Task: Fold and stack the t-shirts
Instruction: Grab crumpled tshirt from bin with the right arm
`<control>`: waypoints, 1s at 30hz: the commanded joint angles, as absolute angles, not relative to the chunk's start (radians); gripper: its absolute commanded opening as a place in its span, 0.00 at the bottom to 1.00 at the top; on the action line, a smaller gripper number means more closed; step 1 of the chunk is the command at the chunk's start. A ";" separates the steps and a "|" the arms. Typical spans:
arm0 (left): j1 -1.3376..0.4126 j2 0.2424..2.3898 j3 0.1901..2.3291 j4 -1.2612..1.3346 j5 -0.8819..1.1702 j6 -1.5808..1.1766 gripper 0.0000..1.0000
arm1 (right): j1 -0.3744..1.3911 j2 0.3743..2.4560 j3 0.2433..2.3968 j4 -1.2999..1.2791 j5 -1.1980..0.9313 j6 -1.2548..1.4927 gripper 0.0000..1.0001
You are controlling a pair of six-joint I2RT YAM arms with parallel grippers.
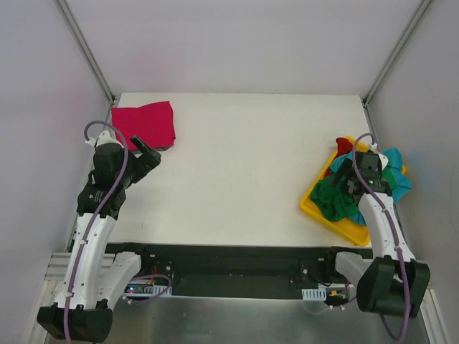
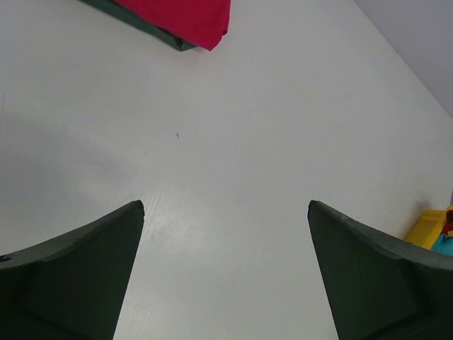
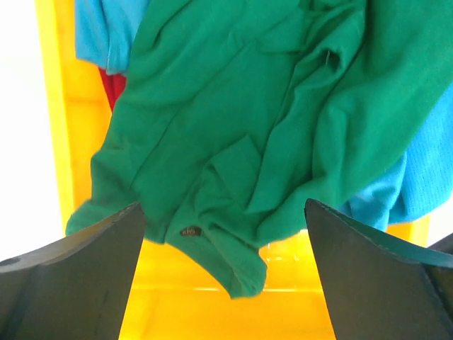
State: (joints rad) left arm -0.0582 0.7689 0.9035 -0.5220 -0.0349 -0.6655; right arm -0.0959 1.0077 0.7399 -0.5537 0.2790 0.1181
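A magenta-pink t-shirt (image 1: 143, 123) lies folded flat at the table's back left, and its corner shows in the left wrist view (image 2: 184, 18) with a dark edge beneath it. My left gripper (image 1: 148, 155) is open and empty, just in front of that shirt, over bare table (image 2: 225, 205). The green t-shirt (image 1: 336, 199) lies crumpled in the yellow bin (image 1: 314, 206) at the right, with the teal-blue t-shirt (image 1: 396, 175) and the red t-shirt (image 1: 344, 145). My right gripper (image 1: 344, 175) is open above the green t-shirt (image 3: 248, 120), holding nothing (image 3: 225, 209).
The yellow bin (image 3: 212, 297) sits at the table's right edge, and its corner shows in the left wrist view (image 2: 425, 227). The teal-blue shirt (image 3: 417, 177) and a bit of the red one (image 3: 113, 85) lie under the green one. White walls enclose the table (image 1: 237, 165).
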 commanded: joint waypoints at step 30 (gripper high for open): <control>-0.060 0.772 0.876 -0.505 -0.002 -0.707 0.99 | -0.173 0.940 0.903 -0.360 0.049 0.041 0.01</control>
